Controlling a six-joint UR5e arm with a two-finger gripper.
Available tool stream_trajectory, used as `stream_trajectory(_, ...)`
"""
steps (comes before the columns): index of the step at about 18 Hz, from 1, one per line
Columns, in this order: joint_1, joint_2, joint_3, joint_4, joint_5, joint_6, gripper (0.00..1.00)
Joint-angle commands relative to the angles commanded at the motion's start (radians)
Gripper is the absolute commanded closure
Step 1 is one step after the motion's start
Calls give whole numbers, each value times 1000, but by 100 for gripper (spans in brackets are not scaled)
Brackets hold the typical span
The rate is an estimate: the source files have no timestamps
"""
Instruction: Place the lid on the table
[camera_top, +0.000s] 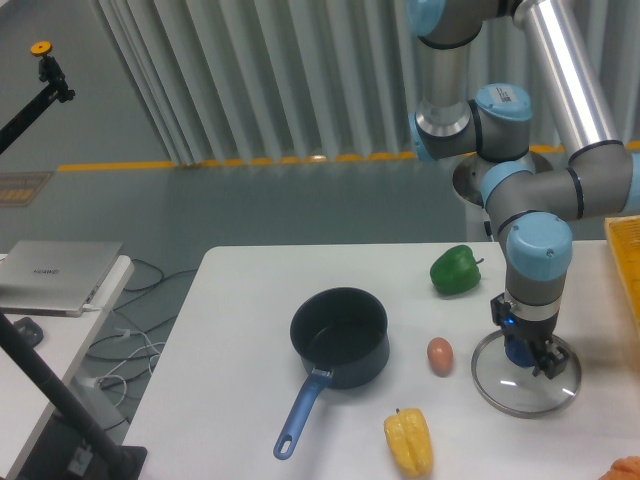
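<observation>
Saucepan (339, 335) sits mid-counter (240, 340). Right of it the egg (440, 355), then the lid (527, 376) flat on the counter beneath the end effector (527, 357). Pepper (456, 269) behind the egg; another pepper (409, 441) at front.

Robotics lab or test cell, not a home kitchen. Industrial robot arm (540, 190) stands over a white tabletop (240, 330) at the right of the frame. Grey corrugated wall panels (260, 80) behind, yellow floor line (120, 166), side desk with laptop (55, 275) at left, loose cables (130, 345), camera rig (45, 70) upper left.
</observation>
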Motion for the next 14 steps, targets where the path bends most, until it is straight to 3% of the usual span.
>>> stream_trajectory(4, 0, 2, 0, 0, 0, 0, 22)
stream_trajectory(7, 2, 8, 9, 0, 0, 3, 1)
stream_trajectory(14, 8, 58, 17, -2, 11, 5, 0)
